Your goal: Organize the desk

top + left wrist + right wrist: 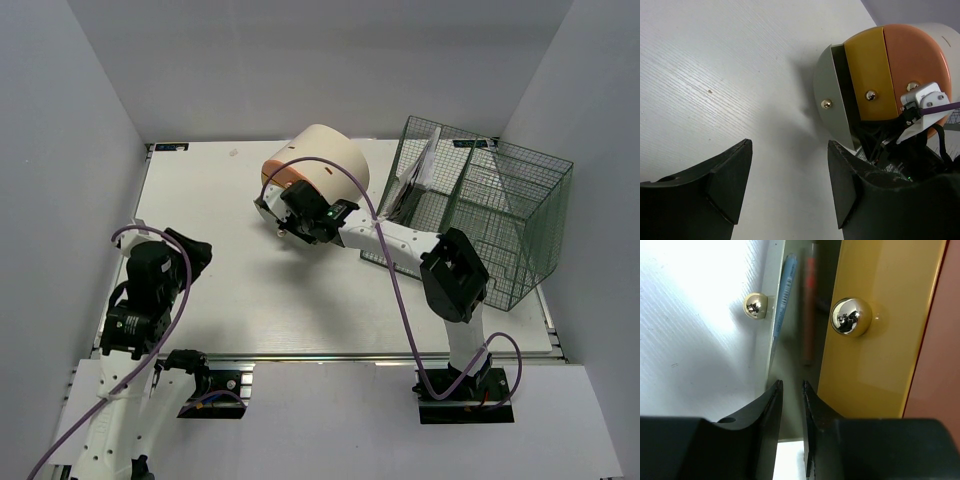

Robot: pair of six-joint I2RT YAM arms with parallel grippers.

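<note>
The white desk [230,300] holds a cream cylinder container [325,160] lying on its side, its front split into grey [832,95], yellow [867,70] and orange [915,60] drawers with brass knobs. The grey drawer [771,315] is pulled out; a blue pen [784,295] and an orange pen [809,310] lie inside. My right gripper [275,215] hovers at that drawer's opening [790,384], its jaws narrowly apart and holding nothing. Near the desk's left edge, my left gripper [190,250] is wide open and empty above bare desk [790,144].
A dark green wire-mesh basket [490,210] stands at the right back, with white papers [420,170] leaning inside. The silver rail [330,358] runs along the near edge. Grey walls close in on three sides.
</note>
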